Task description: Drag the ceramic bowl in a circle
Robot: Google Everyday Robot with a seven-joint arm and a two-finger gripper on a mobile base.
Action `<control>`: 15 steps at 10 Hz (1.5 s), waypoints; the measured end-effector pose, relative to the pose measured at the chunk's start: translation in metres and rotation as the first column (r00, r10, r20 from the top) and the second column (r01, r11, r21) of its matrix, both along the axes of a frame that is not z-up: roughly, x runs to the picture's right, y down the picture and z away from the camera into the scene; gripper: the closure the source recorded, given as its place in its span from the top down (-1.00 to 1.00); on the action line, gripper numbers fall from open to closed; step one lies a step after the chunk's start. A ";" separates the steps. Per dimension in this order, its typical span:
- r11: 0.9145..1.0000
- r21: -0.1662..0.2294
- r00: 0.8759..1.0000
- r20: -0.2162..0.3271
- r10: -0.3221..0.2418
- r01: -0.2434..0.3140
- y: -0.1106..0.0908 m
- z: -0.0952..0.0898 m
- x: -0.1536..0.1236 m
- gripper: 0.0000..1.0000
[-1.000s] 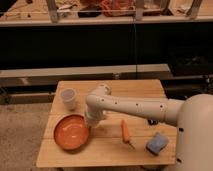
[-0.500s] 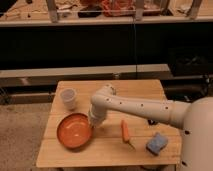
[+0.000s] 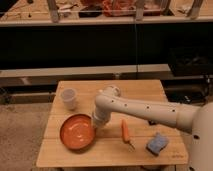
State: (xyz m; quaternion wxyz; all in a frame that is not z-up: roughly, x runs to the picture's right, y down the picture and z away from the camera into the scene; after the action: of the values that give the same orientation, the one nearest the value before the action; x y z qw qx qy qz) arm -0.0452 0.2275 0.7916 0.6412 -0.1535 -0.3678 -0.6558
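Note:
The ceramic bowl (image 3: pixel 77 132) is a wide, shallow orange-red dish on the front left part of the wooden table (image 3: pixel 145 90). My white arm reaches in from the right, and my gripper (image 3: pixel 97 123) points down at the bowl's right rim, touching or just over it. The arm's wrist hides the fingertips. A small translucent plastic cup (image 3: pixel 69 98) stands behind the bowl at the table's left.
A carrot (image 3: pixel 126 132) lies right of the bowl, close to the gripper. A blue sponge (image 3: pixel 156 144) sits at the front right corner. Behind the table are a low ledge and dark shelving with a cluttered bench on top.
The bowl has slid a little to the right across the table. My gripper has moved with it, staying at its right rim.

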 end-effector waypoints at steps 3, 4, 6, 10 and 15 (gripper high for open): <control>1.000 -0.003 1.000 0.004 -0.011 0.011 0.009 -0.010 0.002 -0.98; 1.000 -0.002 1.000 0.005 -0.012 0.012 0.010 -0.011 0.002 -0.98; 0.999 0.003 0.999 0.023 -0.033 0.033 0.011 -0.011 -0.012 -0.98; 0.998 0.011 0.997 0.048 -0.061 0.060 0.012 -0.012 -0.030 -0.98; 0.996 0.011 0.994 0.066 -0.089 0.088 0.012 -0.010 -0.048 -0.98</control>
State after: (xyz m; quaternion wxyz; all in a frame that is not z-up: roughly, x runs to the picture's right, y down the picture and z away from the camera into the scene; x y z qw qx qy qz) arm -0.0937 0.2399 0.7820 0.5994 -0.1454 -0.3792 -0.6898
